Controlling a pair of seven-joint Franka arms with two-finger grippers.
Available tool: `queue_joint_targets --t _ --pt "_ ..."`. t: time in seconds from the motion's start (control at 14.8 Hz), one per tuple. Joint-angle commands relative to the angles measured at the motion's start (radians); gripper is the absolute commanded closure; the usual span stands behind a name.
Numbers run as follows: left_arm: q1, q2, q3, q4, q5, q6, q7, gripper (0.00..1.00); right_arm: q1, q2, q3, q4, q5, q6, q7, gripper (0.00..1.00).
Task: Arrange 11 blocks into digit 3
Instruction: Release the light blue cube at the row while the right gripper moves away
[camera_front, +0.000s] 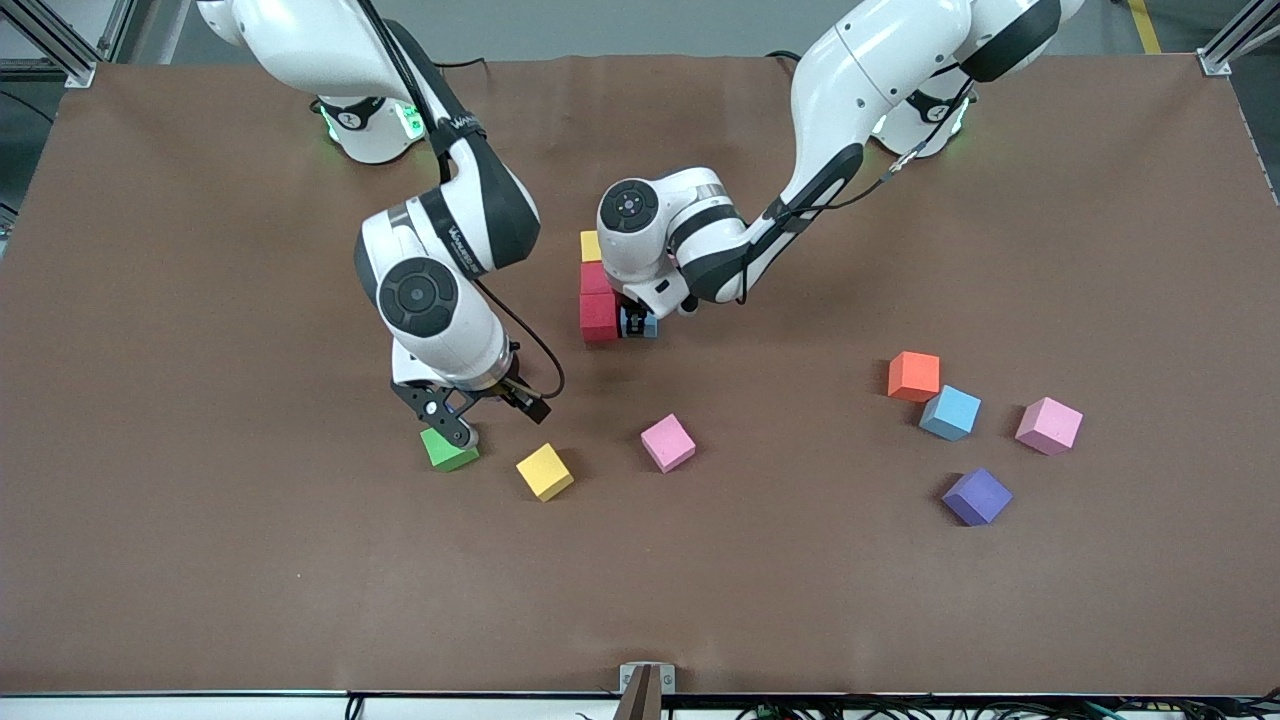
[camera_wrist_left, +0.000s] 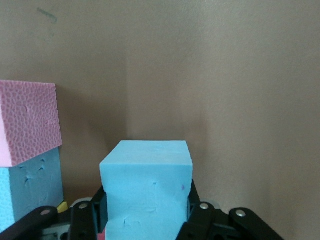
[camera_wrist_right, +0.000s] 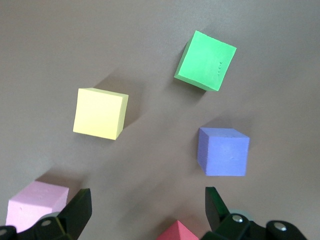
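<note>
1. A brown table (camera_front: 200, 560) carries scattered foam cubes and a started digit 3 (camera_front: 597, 290) near its middle.
2. The left arm reaches over the figure. The left gripper (camera_front: 636, 322) pinches a light blue cube (camera_wrist_left: 147, 190) by two opposite sides. The cube fills the gap between the fingers (camera_wrist_left: 82, 220) and juts past their tips, just beside the red cube (camera_front: 600, 318) at the figure's end nearer the front camera.
3. The right gripper (camera_front: 490, 415) hangs over the table between a green cube (camera_front: 447, 448) and a yellow cube (camera_front: 544, 471), jaws spread wide on nothing. The right wrist view shows a purple cube (camera_wrist_right: 223, 151) just ahead of one of the fingertips (camera_wrist_right: 215, 205).
4. Of the figure, a row of three shows: a small yellow block (camera_front: 590, 245), a second red block (camera_front: 595, 278), then the red cube. The rest is hidden under the arm.
5. A loose pink cube (camera_front: 667, 442) lies near the yellow cube. Toward the left arm's end sit an orange cube (camera_front: 914, 376), a spare light blue block (camera_front: 950, 412), a pink block (camera_front: 1049, 425) and a purple block (camera_front: 977, 497).
</note>
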Motion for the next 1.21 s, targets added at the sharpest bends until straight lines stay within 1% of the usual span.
queue_joint_targets --t 0.0,0.27,0.47,0.54,0.61,0.67,0.88,1.15 --pt "-0.019 0.016 0.011 0.025 -0.023 0.001 -0.004 0.49 -0.006 0.073 0.002 0.111 0.012 -0.035 0.071 0.00" --pt "-0.019 0.029 0.011 0.046 -0.023 0.001 -0.004 0.49 0.005 0.131 0.006 0.206 0.025 -0.035 0.183 0.00" --pt "-0.019 0.029 0.011 0.048 -0.021 0.001 -0.004 0.46 0.032 0.189 0.008 0.290 0.025 -0.023 0.283 0.00" --pt "-0.019 0.029 0.011 0.048 -0.021 0.001 -0.004 0.41 0.036 0.221 0.012 0.335 0.025 -0.023 0.318 0.00" --pt "-0.018 0.027 0.011 0.048 -0.020 0.001 -0.003 0.25 0.039 0.248 0.019 0.376 0.025 -0.029 0.340 0.00" --pt "-0.018 0.026 0.011 0.048 -0.017 0.001 0.003 0.00 0.042 0.263 0.020 0.396 0.025 -0.029 0.352 0.00" --pt "-0.009 0.013 0.011 0.048 -0.021 -0.005 0.008 0.00 0.065 0.294 0.022 0.423 0.024 -0.023 0.377 0.00" --pt "0.001 -0.005 0.009 0.038 -0.024 -0.021 0.013 0.00 0.089 0.364 0.020 0.485 0.022 -0.020 0.439 0.00"
